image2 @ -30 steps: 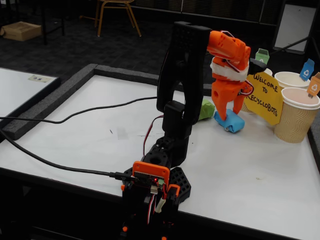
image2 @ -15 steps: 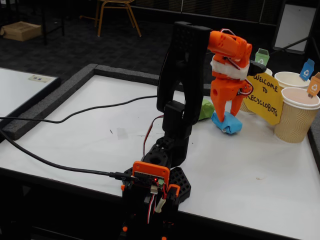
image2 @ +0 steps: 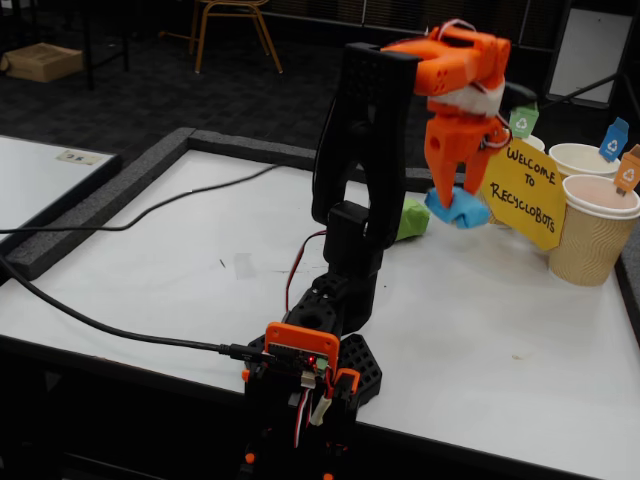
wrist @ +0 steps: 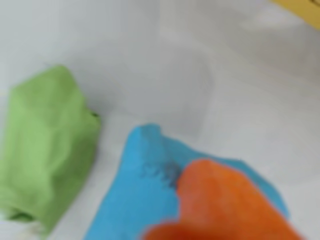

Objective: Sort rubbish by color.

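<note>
- Three ribbed paper cups at the right edge of the fixed view: front cup (image2: 594, 232) with an orange flag (image2: 628, 170) on its rim, middle cup (image2: 582, 158) with a blue flag (image2: 614, 139), back cup mostly hidden behind the yellow sign (image2: 524, 192), green flag (image2: 523, 121) above it.
- Nothing seen inside the front and middle cups from this angle; bottoms not visible, back cup's inside hidden.
- Sign propped against the cups, lettered "WELCOME TO RECYCLOBOTS".
- Blue wad (image2: 459, 209) raised off the white tabletop (image2: 180, 260), just left of the sign and short of the cups.
- Hand (image2: 449, 201) clenched around the blue wad, orange fingers pointing down, tips sunk into the paper.
- In the wrist view, blue wad (wrist: 145, 190) filling the lower middle, an orange finger (wrist: 225, 205) blurred across it at bottom right.
- Green wad (image2: 411, 219) on the tabletop behind the arm (image2: 352, 200), partly hidden by it; in the wrist view green wad (wrist: 47, 145) at left, apart from the blue one.
- Arm reared upright from its base (image2: 310, 360) near the front edge, upper part bent forward to the right, wrist turned down.
- Orange wad not identifiable in either view.
</note>
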